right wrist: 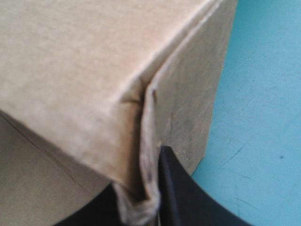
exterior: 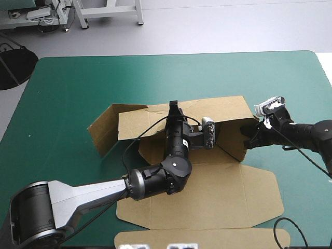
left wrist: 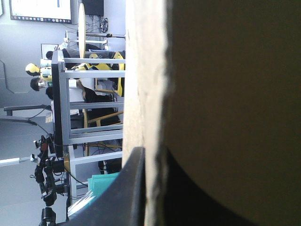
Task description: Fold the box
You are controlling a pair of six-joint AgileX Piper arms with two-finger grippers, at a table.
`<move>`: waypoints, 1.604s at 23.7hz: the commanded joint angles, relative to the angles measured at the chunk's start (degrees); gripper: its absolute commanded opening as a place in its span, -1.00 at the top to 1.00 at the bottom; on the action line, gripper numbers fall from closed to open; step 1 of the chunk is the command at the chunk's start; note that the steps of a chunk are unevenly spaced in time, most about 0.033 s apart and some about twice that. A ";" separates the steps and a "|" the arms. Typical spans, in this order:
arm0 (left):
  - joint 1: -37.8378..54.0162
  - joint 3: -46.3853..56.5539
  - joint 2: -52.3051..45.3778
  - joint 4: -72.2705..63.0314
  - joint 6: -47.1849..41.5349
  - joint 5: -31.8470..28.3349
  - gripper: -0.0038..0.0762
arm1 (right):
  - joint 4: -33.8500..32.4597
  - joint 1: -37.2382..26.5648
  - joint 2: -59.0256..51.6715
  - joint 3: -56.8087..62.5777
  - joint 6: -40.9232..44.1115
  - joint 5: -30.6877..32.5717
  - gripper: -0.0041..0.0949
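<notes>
Teal-green cover [exterior: 72, 93] fills the high view. The brown box [exterior: 218, 176] sits mid-table, slightly right of centre, half formed. Back wall [exterior: 228, 106] is up, running along the far side. Left side panel [exterior: 104, 129] is raised but splayed outward and tilted. Right wall [exterior: 236, 137] is up and meets the back wall at the far right corner. Lid [exterior: 207, 202] lies flat on the cover toward the near edge, flaps spread.

Left arm [exterior: 83, 194] comes in from the near left corner and crosses over the lid, wrist above the box floor. Left gripper [exterior: 174, 109] is at the top edge of the back wall, roughly mid-length. In the left wrist view a board edge runs straight between the two black fingers [left wrist: 134, 188], which are almost closed on it with the sheet pinched, so it has hold of the back wall.

Right gripper [exterior: 252, 139] is on the outer side of the right wall. In the right wrist view its two fingers are all but closed, with a crumpled board edge clamped between them. Box corner [right wrist: 141, 89] is directly ahead of the gripper, with bare cover beside it. It has hold of the right wall's edge.

Grippers are well apart, each touching a raised wall of the box.
</notes>
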 commanded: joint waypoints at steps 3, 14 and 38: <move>0.33 -0.66 -0.51 6.27 -0.57 -4.16 0.32 | 0.71 -0.06 -0.29 -0.94 0.63 3.63 0.92; -0.36 -0.66 -0.35 10.74 -4.88 -4.70 -0.11 | 0.51 -0.06 -0.29 -0.94 0.78 4.87 0.92; -20.00 -0.78 -12.51 16.32 -14.67 7.50 0.92 | 0.51 -0.06 -0.29 -0.94 3.40 5.06 0.92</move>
